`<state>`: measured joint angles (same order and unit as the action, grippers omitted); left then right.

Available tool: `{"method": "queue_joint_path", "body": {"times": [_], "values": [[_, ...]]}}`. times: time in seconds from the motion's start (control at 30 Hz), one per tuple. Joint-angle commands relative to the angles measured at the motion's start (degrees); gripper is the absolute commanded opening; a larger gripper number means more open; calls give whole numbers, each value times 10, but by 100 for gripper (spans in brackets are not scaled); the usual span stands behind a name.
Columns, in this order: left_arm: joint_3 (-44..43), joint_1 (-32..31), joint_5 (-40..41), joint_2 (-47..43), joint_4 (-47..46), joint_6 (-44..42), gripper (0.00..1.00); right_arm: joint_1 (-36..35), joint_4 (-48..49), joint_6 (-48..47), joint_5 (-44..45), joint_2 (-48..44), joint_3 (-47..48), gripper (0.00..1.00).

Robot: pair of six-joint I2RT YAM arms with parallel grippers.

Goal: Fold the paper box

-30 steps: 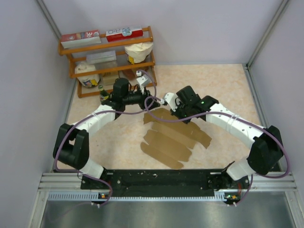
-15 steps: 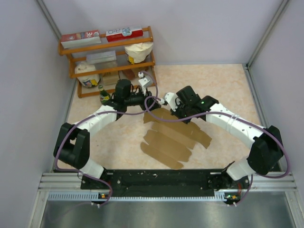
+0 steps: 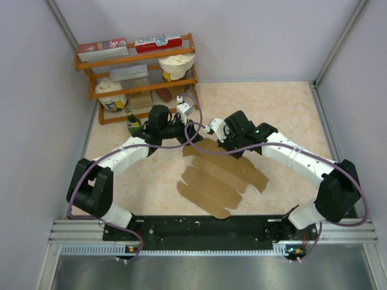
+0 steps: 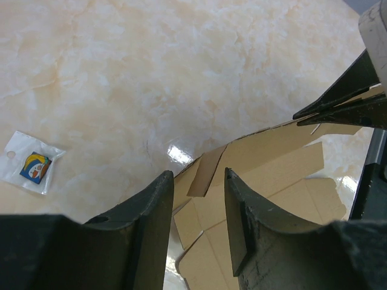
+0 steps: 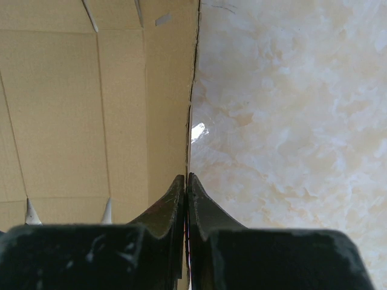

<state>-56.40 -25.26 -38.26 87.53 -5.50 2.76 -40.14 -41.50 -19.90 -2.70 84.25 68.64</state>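
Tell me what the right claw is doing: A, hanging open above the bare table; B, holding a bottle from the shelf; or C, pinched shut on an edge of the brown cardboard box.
C: the right wrist view shows the right claw closed, with the edge of the paper box running straight in between its fingers.

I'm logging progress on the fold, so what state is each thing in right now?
paper box: unfolded, mostly flat, far edge pinched and raised.
right gripper: shut on the paper box's edge.
left gripper: open, holding nothing, pointed at a flap.
small packet: lying flat, apart from the paper box.
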Motion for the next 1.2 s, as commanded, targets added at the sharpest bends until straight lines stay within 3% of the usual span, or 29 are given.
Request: {"method": "queue_joint_path", "body": {"times": [0.0, 0.9, 1.17], "values": [[8, -6, 22, -34, 0, -14, 43, -7, 21, 14, 0, -19, -5, 0], [-2, -11, -46, -10, -6, -23, 52, -7, 25, 21, -20, -11, -9, 0], [-13, -37, -9, 12, 32, -63, 52, -7, 26, 19, -24, -11, -13, 0]]}}
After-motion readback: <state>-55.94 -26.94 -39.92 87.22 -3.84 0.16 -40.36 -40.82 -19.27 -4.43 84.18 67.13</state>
